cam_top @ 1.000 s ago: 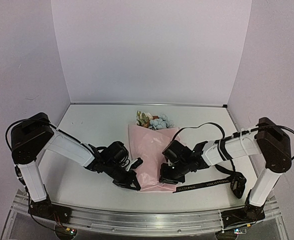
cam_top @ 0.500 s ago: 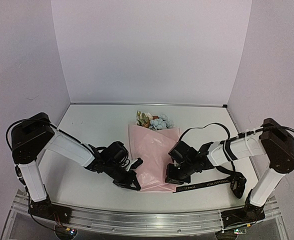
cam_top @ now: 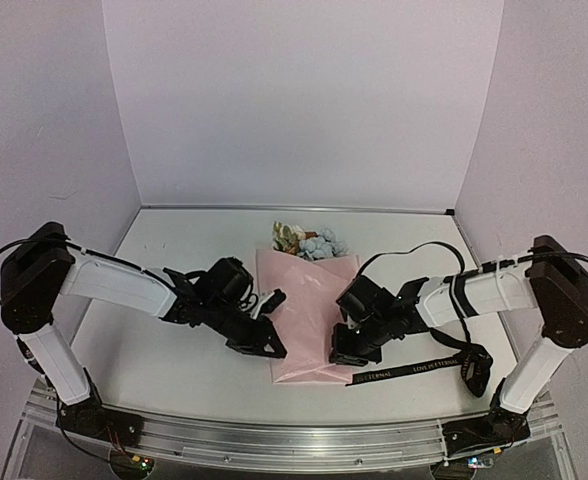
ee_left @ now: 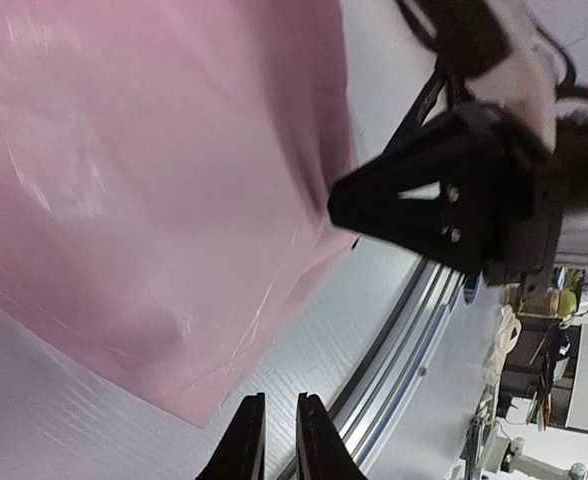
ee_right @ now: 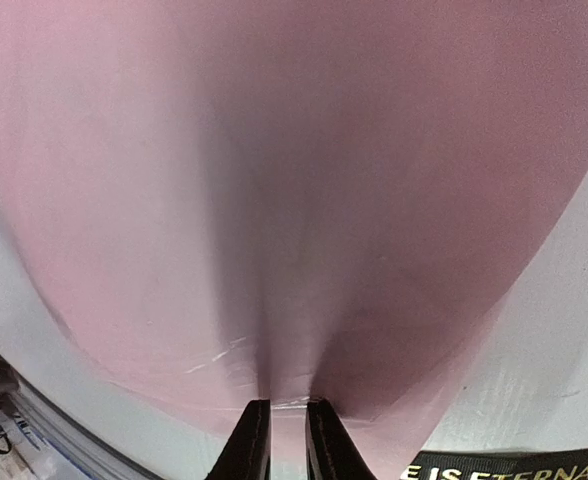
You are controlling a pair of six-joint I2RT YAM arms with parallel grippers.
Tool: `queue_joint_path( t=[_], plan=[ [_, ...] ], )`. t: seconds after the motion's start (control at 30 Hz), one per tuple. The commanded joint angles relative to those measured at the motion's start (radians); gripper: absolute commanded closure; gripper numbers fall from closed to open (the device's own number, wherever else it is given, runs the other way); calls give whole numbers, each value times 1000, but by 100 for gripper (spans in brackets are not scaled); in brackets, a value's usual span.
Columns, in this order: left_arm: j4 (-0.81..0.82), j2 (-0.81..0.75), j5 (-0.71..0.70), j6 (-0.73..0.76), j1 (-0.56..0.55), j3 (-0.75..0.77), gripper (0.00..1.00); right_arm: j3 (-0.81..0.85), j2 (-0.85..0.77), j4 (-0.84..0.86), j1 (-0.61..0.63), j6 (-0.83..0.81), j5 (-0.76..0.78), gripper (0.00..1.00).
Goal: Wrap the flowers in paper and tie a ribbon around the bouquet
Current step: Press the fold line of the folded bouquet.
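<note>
The pale pink paper (cam_top: 309, 320) lies folded over the flowers (cam_top: 309, 242), whose blue and cream blooms stick out at its far end. My left gripper (cam_top: 274, 350) hovers at the paper's near left corner. In the left wrist view its jaws (ee_left: 270, 440) stand slightly open with only bare table between them, and the paper (ee_left: 154, 200) lies just beyond. My right gripper (cam_top: 342, 357) is slightly open at the paper's near right edge, its fingertips down on the paper. The black lettered ribbon (cam_top: 414, 370) lies flat to the right (ee_right: 514, 468).
An aluminium rail (cam_top: 294, 435) runs along the table's near edge, in front of both grippers. A black cable (cam_top: 404, 255) loops over the right arm. Lilac walls close the table in on three sides.
My left gripper has let its jaws part a little and shifted up and right along the paper's left corner. The right gripper moved slightly right, still at the paper.
</note>
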Motion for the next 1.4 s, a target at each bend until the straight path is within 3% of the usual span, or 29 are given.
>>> queue_joint_path(
  t=[0.0,0.27,0.7,1.37],
  plan=[
    [-39,-42,-24,25,113,71,87,102,-51,-78,-15,-45,-20,87],
    [-85,126,48,106,168,194,91,154,16,-93,-37,-37,-63,87],
    [-54,254,126,112,115,244,91,136,33,-106,-36,-48,-57,87],
    [-66,140,97,134,124,135,87,17,71,-64,-36,-37,17,88]
  ],
)
